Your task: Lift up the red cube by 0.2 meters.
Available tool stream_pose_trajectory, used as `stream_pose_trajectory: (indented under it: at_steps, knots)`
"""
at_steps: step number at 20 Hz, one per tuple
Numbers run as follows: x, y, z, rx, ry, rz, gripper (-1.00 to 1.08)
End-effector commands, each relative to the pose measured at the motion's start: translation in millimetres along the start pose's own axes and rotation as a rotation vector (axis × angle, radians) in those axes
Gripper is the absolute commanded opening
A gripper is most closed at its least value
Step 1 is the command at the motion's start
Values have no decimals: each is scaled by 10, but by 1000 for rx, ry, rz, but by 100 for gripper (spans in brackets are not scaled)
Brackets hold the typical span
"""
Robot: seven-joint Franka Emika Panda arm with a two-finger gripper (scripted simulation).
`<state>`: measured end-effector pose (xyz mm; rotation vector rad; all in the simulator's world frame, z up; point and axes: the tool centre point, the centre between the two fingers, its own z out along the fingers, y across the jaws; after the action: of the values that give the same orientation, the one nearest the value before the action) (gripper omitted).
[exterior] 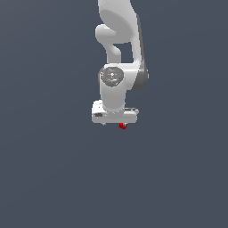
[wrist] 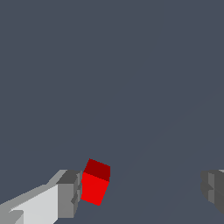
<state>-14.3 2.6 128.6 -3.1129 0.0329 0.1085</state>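
Note:
The red cube (wrist: 96,183) is a tiny bright red block. In the wrist view it sits right against one grey finger pad (wrist: 69,194), and it looks tilted. The other finger (wrist: 213,190) is far from it, so the jaws stand wide apart. My gripper (wrist: 142,192) is open and the cube lies inside the gap, close to one side. In the exterior view the white gripper (exterior: 115,120) points down, and the red cube (exterior: 123,126) peeks out just under its lower edge. The fingers are mostly hidden there by the hand.
The white arm (exterior: 118,53) rises above the gripper in the exterior view. The plain dark grey ground (exterior: 53,178) lies all around. No other objects show.

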Motion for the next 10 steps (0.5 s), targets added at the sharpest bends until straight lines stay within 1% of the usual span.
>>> stream_pose_trajectory:
  at_steps: [1,10]
  knots:
    - [0,0,0,0,0,0,100]
    - [-96,-42,131,-1,9,44,100]
